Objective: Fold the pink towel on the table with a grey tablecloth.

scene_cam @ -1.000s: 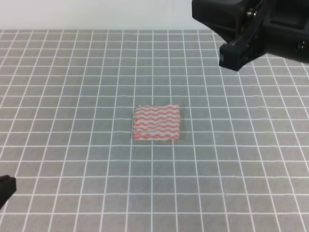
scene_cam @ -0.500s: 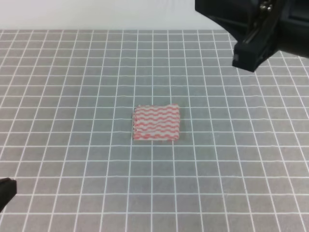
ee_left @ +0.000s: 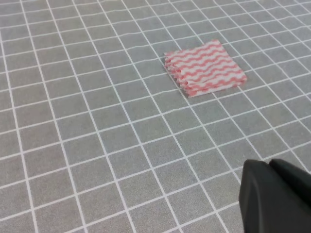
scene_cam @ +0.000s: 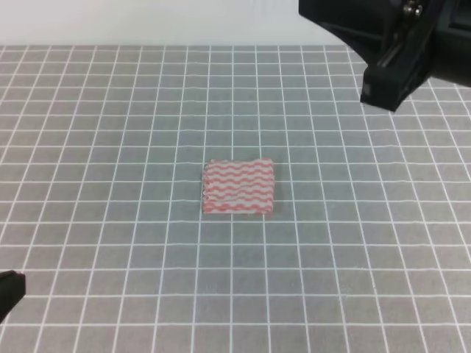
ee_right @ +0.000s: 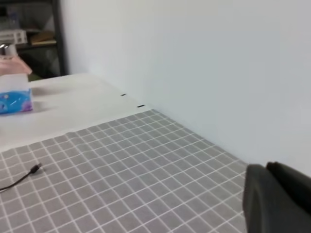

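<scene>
The pink towel [scene_cam: 239,187] lies flat as a small wavy-striped rectangle in the middle of the table with a grey tablecloth [scene_cam: 110,147]. In the left wrist view the pink towel [ee_left: 205,67] shows layered zigzag edges on its left side. My left gripper [scene_cam: 7,288] is only a dark sliver at the lower left edge, far from the towel; its dark fingers [ee_left: 274,199] fill that view's lower right corner. My right gripper [scene_cam: 386,84] hangs high at the upper right, away from the towel. Neither gripper's jaws show clearly.
In the right wrist view the gridded cloth [ee_right: 121,165] ends at a white tabletop [ee_right: 63,107] bearing a blue-and-pink tissue box [ee_right: 14,99]. A thin black cable [ee_right: 19,177] lies on the cloth. A white wall stands behind, and a dark shelf [ee_right: 29,39] is far left.
The right arm has drawn back to the right and slightly upward. The left gripper's sliver has slipped a little further out of the corner. The towel has not moved.
</scene>
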